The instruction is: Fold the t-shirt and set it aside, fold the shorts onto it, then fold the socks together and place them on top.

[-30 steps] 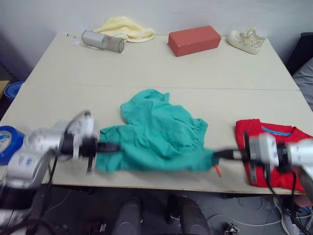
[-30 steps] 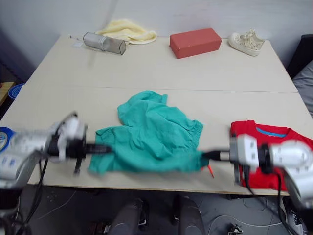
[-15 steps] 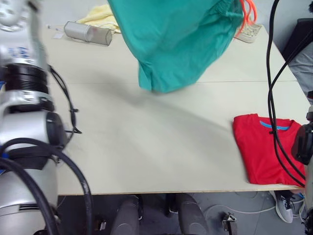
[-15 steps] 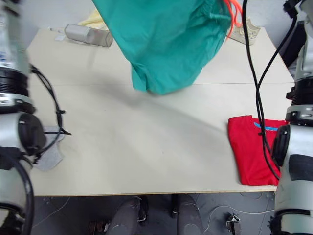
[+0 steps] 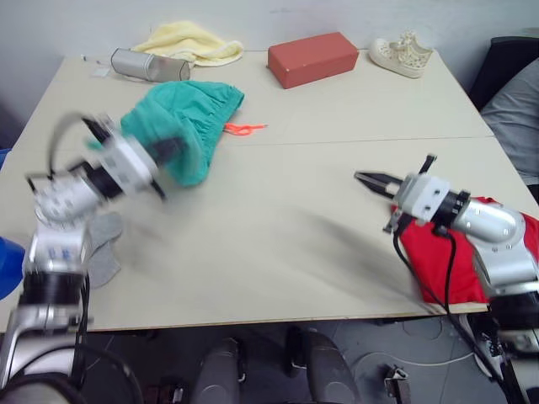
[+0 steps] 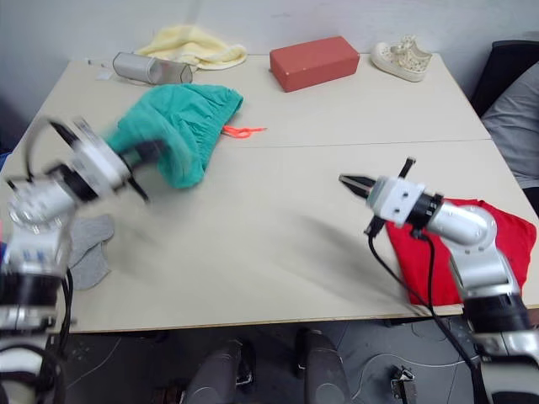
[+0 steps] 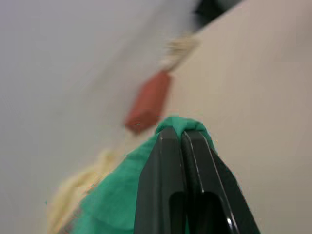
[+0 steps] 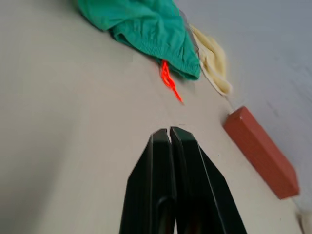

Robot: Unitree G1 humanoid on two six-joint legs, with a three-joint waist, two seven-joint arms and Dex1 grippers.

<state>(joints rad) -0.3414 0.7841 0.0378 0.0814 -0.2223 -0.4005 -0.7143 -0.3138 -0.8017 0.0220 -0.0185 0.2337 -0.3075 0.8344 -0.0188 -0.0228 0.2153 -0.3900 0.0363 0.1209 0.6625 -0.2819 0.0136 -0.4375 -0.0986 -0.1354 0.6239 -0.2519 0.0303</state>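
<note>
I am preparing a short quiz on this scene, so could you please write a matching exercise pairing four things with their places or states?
Things:
1. shorts
2. t-shirt
3. right end effector
4. sock

Places or states:
A. shut, holding nothing, above the table
B. folded at the table's right edge
C. flat near the table's left edge
D. pinched by the left end effector

Pairs: 1-D, 2-B, 3-A, 4-C

Looks like a robot test lab or workroom, not a home. Two plain pale benches pushed together against a bare grey wall. Loose cables on the floor beneath. Odd props along the far edge: red-brown rectangular block, metal mesh cylinder, cream lace-up shoe.
</note>
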